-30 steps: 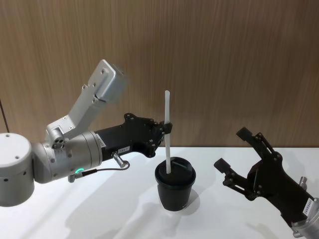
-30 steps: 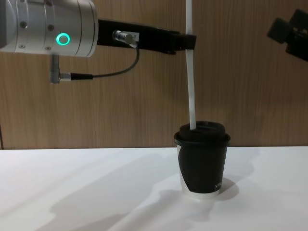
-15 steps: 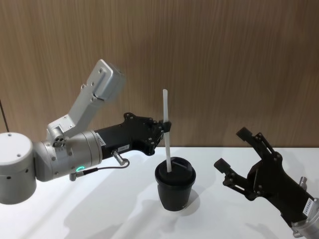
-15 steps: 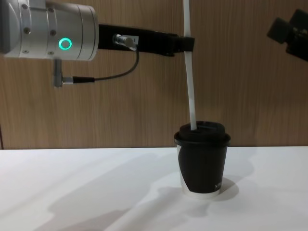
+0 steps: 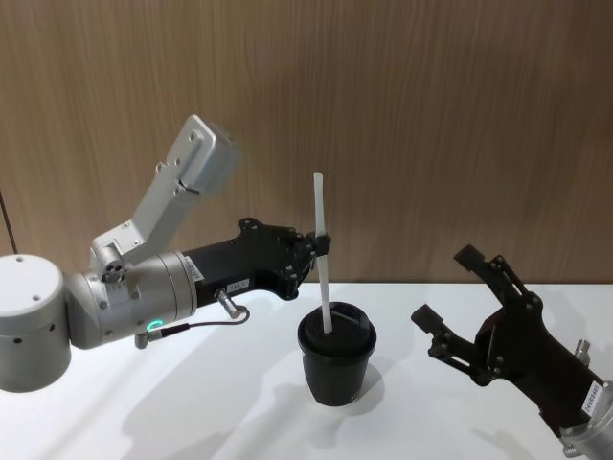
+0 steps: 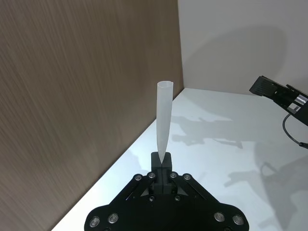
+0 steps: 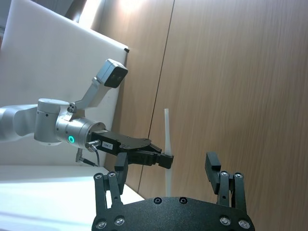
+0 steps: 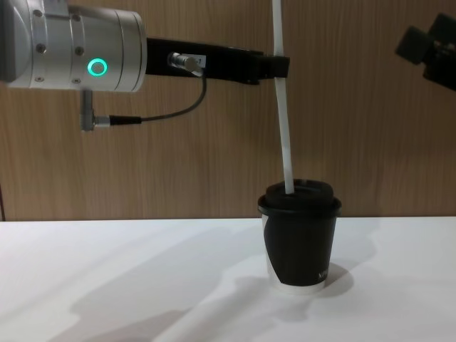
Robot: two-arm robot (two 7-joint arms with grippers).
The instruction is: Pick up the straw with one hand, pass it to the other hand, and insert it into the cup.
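The straw point(image 5: 323, 259) stands almost straight up, leaning a little. Its bottom end sits at the lid of the cup point(image 5: 336, 356), near the left side of the lid. In the chest view the straw point(image 8: 283, 107) goes down into the top of the cup point(image 8: 300, 239), and its top runs out past the upper edge of the view. The cup is black with a black domed lid and a white bit at the bottom. It stands upright on the white table point(image 5: 230, 412), about in the middle, a little away from the wooden wall behind.

The left gripper point(image 5: 322, 244) comes in from the left side, above the cup. Its fingers are pinching the straw partway up, with more straw sticking out above them. From the left wrist view the straw point(image 6: 163, 122) rises out of the closed fingertips.

The right gripper point(image 5: 450, 287) hangs over the right side of the table, well apart from the cup. Its fingers are spread wide and hold nothing.
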